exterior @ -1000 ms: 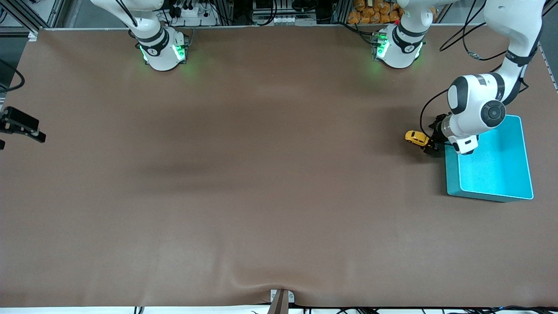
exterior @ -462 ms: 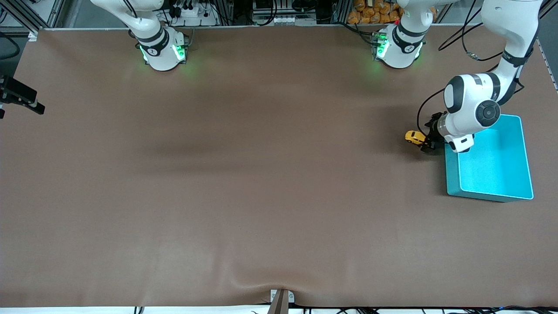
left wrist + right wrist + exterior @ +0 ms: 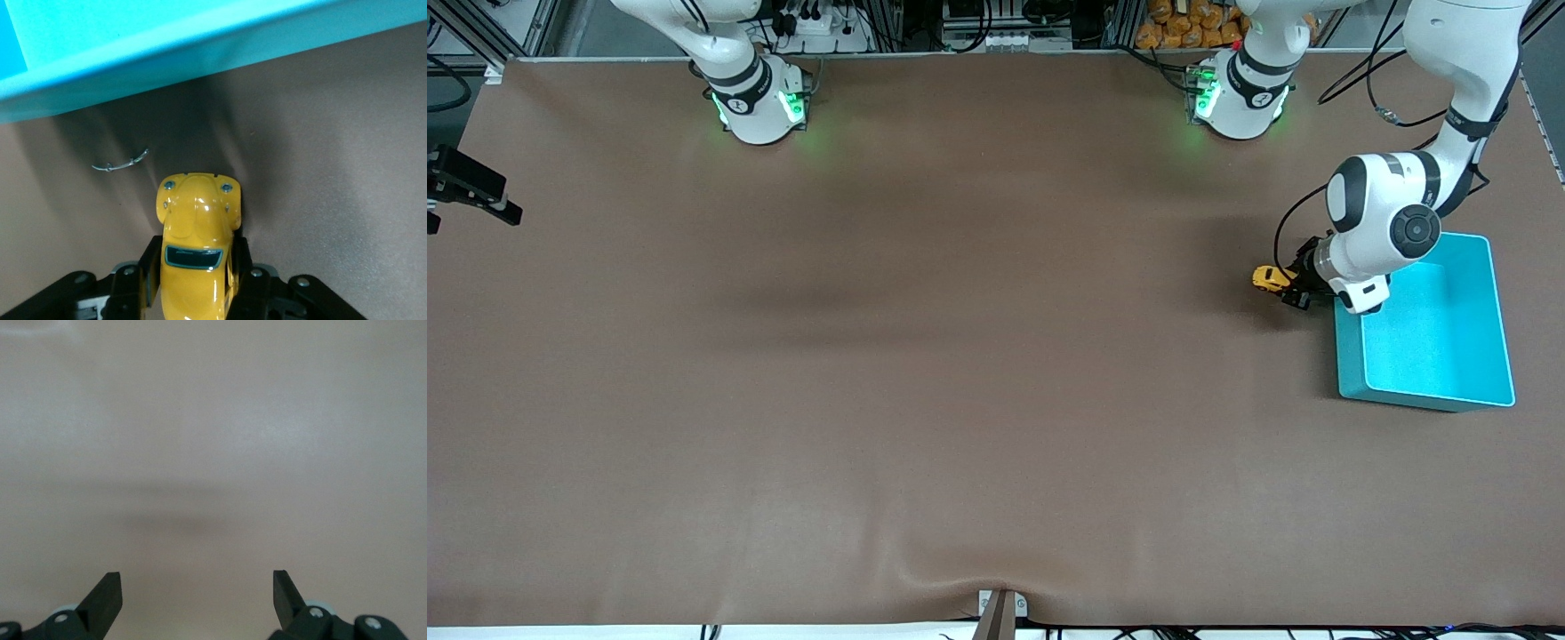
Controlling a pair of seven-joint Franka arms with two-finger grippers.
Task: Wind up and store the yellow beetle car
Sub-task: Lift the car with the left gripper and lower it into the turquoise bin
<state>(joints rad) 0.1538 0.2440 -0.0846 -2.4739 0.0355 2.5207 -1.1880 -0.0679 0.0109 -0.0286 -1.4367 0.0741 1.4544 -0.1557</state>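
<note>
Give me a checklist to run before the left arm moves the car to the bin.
1. Grip: left gripper shut on the car, fingers on both its sides: ok.
2. Car lifted off the mat: cannot tell.
3. Bin beside the car, toward the left arm's end of the table; visible part holds nothing: ok.
4. Car already inside the bin: not ok, it is outside the wall.
5. Spring wound: cannot tell.
6. Right gripper open over bare mat at the right arm's end, waiting, out of the path: ok.
</note>
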